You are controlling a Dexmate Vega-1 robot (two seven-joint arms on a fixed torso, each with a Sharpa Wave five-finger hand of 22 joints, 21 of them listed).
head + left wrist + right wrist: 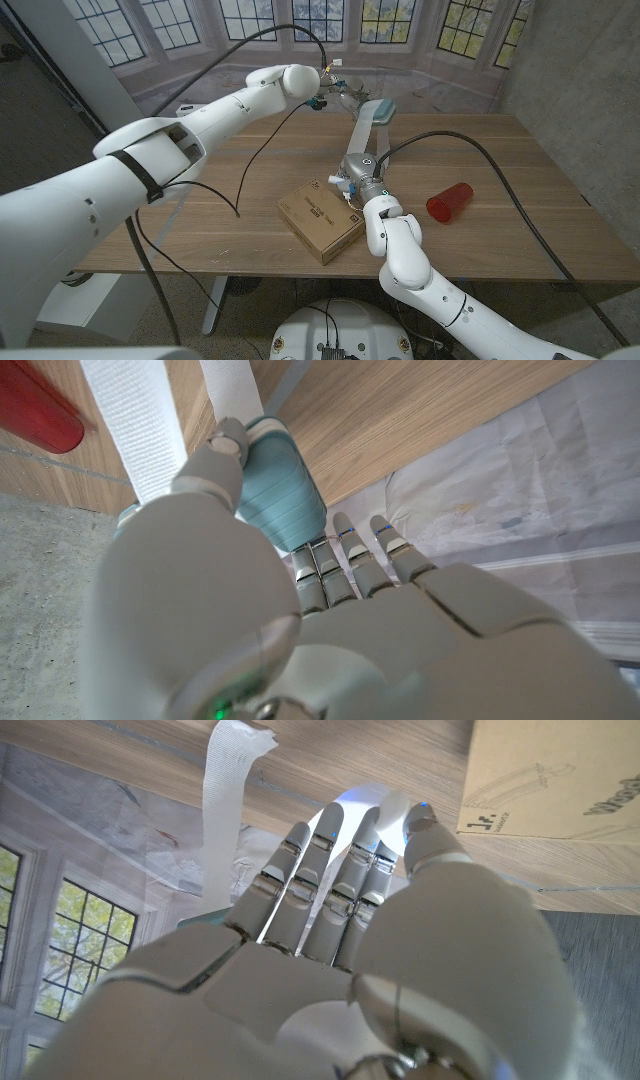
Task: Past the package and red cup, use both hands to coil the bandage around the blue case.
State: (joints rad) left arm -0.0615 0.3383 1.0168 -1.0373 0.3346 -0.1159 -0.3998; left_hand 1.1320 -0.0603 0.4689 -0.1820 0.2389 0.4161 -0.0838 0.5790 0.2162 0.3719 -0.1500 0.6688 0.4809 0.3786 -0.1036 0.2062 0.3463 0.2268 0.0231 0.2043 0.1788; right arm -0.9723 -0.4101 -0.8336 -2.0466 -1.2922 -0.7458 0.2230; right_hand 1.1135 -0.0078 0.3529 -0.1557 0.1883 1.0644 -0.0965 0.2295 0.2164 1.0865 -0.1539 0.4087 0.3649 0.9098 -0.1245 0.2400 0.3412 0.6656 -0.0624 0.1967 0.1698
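Mid-wrap: left hand [325, 92] gripping rounded blue plastic case [378, 108], right hand [358, 172] pinching white gauze bandage [357, 138] just below case, next turn needing taut tension.

Bay windows [300, 20], grey wall [570, 60]

Glossy white arm shells, black cables, grey-jointed left hand [250, 610], right hand [340, 960].

Bandage [361, 132] stretched between left hand [335, 92] and right hand [360, 178]
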